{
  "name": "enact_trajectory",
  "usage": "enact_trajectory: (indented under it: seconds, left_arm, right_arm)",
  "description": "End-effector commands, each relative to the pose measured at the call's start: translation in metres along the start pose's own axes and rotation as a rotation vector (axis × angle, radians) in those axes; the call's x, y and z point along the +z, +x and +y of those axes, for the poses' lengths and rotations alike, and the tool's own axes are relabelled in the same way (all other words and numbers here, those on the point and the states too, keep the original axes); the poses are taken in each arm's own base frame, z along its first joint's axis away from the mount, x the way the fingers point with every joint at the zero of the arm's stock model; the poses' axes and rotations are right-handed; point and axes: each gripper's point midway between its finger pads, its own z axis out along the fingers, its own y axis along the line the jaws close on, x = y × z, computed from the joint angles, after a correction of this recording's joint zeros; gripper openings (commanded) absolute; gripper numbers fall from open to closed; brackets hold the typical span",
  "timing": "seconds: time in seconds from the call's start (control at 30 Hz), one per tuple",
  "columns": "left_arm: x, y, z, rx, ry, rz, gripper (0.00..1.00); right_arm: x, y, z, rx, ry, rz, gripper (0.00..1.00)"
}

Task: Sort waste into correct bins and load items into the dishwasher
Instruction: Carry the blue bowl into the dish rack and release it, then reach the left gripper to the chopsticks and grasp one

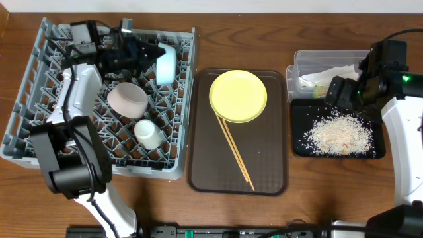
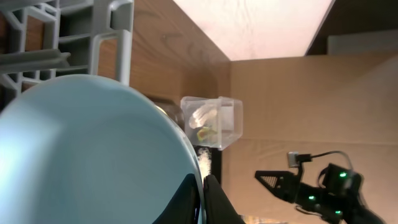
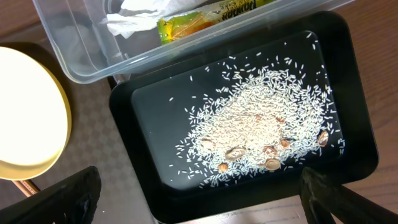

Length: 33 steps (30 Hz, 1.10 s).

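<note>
My left gripper is shut on the rim of the light blue bowl, held on edge over the grey dish rack; the bowl fills the lower left of the left wrist view. The white-pink bowl and small white cup sit in the rack. The yellow plate and chopsticks lie on the brown tray. My right gripper is open and empty above the black tray of rice scraps. The clear tub holds the napkin and the snack wrapper.
The rack stands at the left, the brown tray in the middle, the clear tub and black tray at the right. The right arm's body stands beside the black tray.
</note>
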Motion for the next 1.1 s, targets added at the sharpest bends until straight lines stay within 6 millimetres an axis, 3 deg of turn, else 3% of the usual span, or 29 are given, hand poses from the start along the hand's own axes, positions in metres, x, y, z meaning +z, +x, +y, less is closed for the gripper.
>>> enact_trajectory:
  seconds: [0.0,0.1,0.2,0.27,0.4,0.57,0.7,0.87,0.93,1.07]
  left_arm:
    - [-0.013,-0.011,0.014,-0.056,0.012,-0.024,0.07]
    - [-0.021,-0.017,0.030,-0.088,0.003,-0.043,0.08]
    - [-0.030,-0.024,0.043,-0.111,-0.014,-0.071,0.17]
    - [-0.038,-0.030,0.052,-0.119,-0.045,-0.104,0.36]
    - [-0.057,-0.042,0.067,-0.130,-0.100,-0.174,0.64]
    - [-0.083,-0.056,0.073,-0.111,-0.111,-0.244,0.74]
    - [-0.104,-0.064,0.062,-0.073,-0.112,-0.295,0.80]
    - [-0.122,-0.066,0.030,0.012,-0.148,-0.352,0.83]
    - [-0.122,-0.056,0.012,0.067,-0.216,-0.359,0.84]
    - [-0.114,-0.018,0.007,0.085,-0.491,-0.332,0.85]
  right_arm:
    - [-0.006,-0.006,0.001,0.014,-0.009,-0.020,0.99]
    - [-0.006,-0.006,0.001,0.014,-0.009,-0.020,0.99]
    - [-0.006,-0.006,0.001,0.014,-0.008,-0.020,0.99]
    - [-0.006,-0.006,0.001,0.014,-0.009,-0.019,0.99]
    - [-0.006,-0.005,0.000,0.014,-0.008,-0.017,0.99]
    - [-0.006,-0.005,0.000,0.014,-0.007,-0.015,0.99]
    - [-0.006,-0.004,0.000,0.014,-0.007,-0.014,0.99]
    - [-0.006,-0.004,0.000,0.014,-0.007,-0.014,0.99]
    - [-0.006,-0.004,0.000,0.014,-0.006,-0.013,0.99]
    - [-0.006,-0.005,0.000,0.014,-0.007,-0.014,0.99]
